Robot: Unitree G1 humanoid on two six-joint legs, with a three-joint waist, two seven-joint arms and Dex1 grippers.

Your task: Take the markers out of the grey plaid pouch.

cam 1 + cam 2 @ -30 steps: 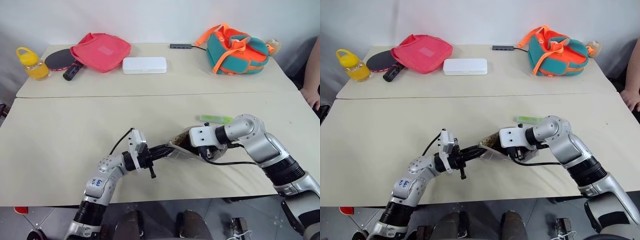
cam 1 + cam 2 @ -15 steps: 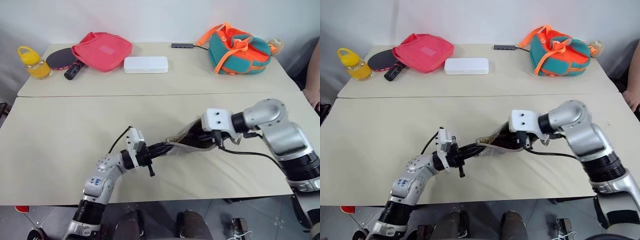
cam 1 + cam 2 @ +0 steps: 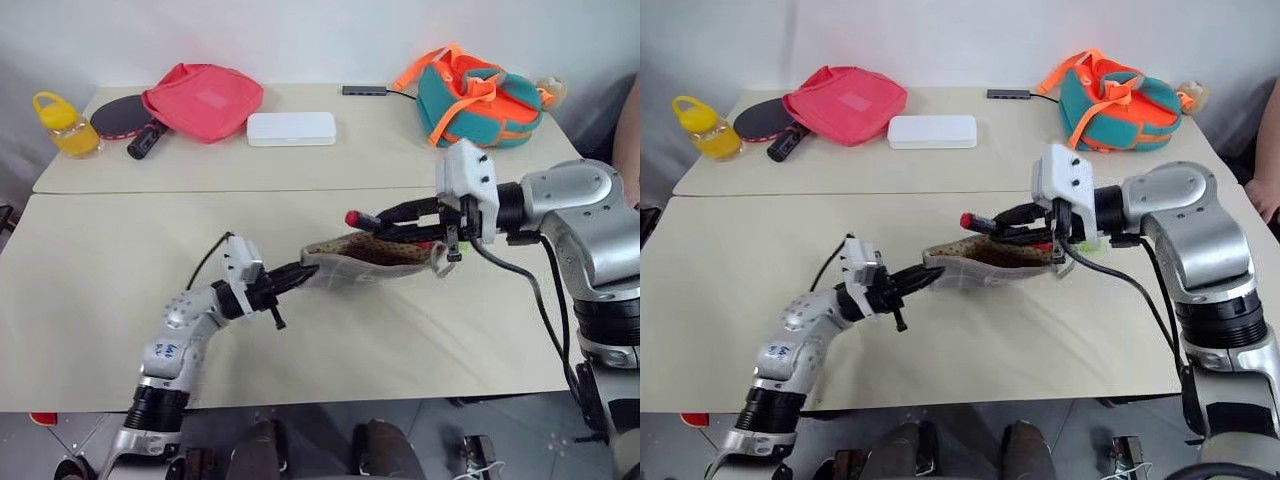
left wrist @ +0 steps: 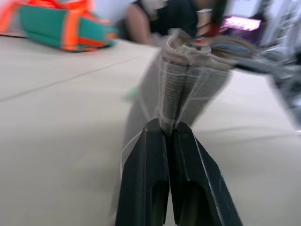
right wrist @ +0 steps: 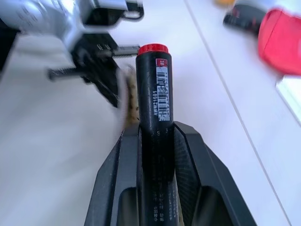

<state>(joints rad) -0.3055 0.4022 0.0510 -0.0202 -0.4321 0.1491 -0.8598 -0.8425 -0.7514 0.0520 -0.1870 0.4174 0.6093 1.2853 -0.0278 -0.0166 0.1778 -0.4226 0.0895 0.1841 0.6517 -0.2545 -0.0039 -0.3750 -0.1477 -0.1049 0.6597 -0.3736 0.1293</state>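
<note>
The grey plaid pouch hangs level above the table, mouth up, dark lining showing. My left gripper is shut on its left end; the left wrist view shows the fabric pinched between the fingertips. My right gripper is just above the pouch, shut on the dark marker. The marker's red end points left, clear of the pouch mouth. A pale green sliver lies on the table beside the pouch, otherwise hidden by the pouch and my right hand.
Along the far table stand a yellow bottle, a paddle, a pink-red bag, a white box, a small hub and a teal-and-orange backpack. A person's arm is at the right edge.
My right gripper has risen and drawn the dark marker up out of the pouch. My left gripper has moved left, taking the pouch along.
</note>
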